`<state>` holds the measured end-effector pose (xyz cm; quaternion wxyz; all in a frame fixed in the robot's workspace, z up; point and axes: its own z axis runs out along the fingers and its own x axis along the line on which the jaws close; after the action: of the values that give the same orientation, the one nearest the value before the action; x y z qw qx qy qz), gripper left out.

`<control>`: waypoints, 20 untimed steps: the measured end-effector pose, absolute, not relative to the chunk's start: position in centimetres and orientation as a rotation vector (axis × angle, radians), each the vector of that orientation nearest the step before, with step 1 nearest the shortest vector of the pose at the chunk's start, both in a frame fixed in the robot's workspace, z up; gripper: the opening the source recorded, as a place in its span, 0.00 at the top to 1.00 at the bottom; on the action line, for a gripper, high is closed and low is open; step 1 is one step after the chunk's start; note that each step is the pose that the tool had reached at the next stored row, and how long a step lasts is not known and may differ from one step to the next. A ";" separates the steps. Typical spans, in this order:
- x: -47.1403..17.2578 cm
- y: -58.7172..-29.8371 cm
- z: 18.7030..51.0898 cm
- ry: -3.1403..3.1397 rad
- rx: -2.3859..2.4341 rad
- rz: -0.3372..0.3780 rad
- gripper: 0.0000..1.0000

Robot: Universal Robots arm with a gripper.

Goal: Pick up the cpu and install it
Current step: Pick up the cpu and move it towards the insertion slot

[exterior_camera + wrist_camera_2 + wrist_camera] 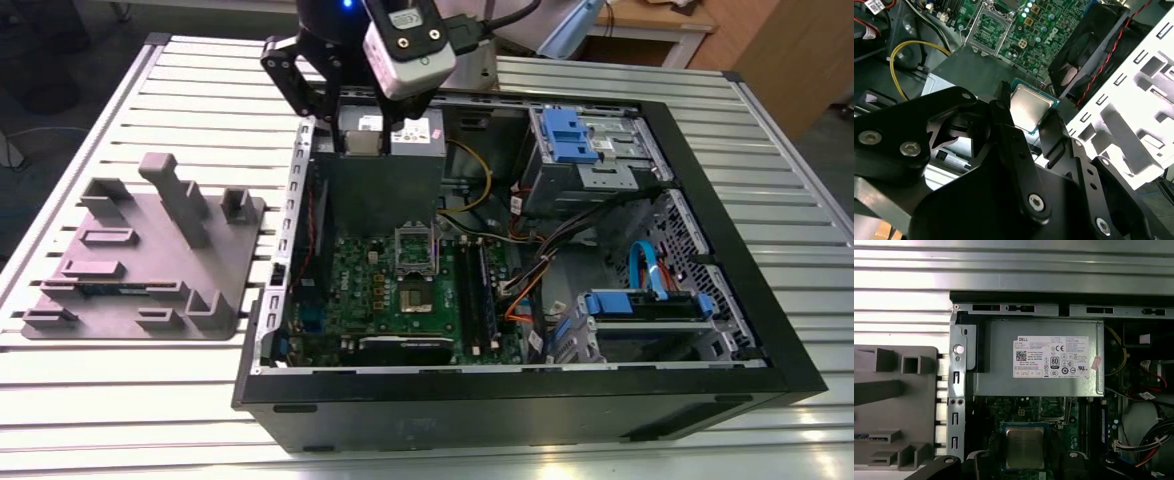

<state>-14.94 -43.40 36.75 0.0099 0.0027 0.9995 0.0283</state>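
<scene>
The cpu (1029,107), a small square chip with a silvery-beige top and a teal rim, sits between the black fingers of my gripper (1029,114), which is shut on it. In the first wrist view the cpu (1024,444) hangs over the green motherboard, just past the edge of the grey power supply (1039,362). From the exterior view my gripper (358,135) is above the back part of the open computer case, over the power supply. The open socket frame (414,255) lies on the motherboard a little further along, with the socket frame (986,27) also seen ahead of the chip.
A grey plastic tray (147,260) with raised blocks lies on the slatted table at the exterior view's left of the case. Inside the case are drive cages with blue clips (581,135), cable bundles (534,270), memory sticks (478,290) and a black fan (1094,45).
</scene>
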 end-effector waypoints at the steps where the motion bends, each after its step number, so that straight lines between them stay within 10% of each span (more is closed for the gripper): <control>1: -14.9 -43.4 36.7 3.121 0.008 0.088 0.53; 20: -13.9 -43.4 36.7 3.121 0.008 0.088 0.53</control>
<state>-13.90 -43.40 36.68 0.0099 0.0026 0.9995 0.0283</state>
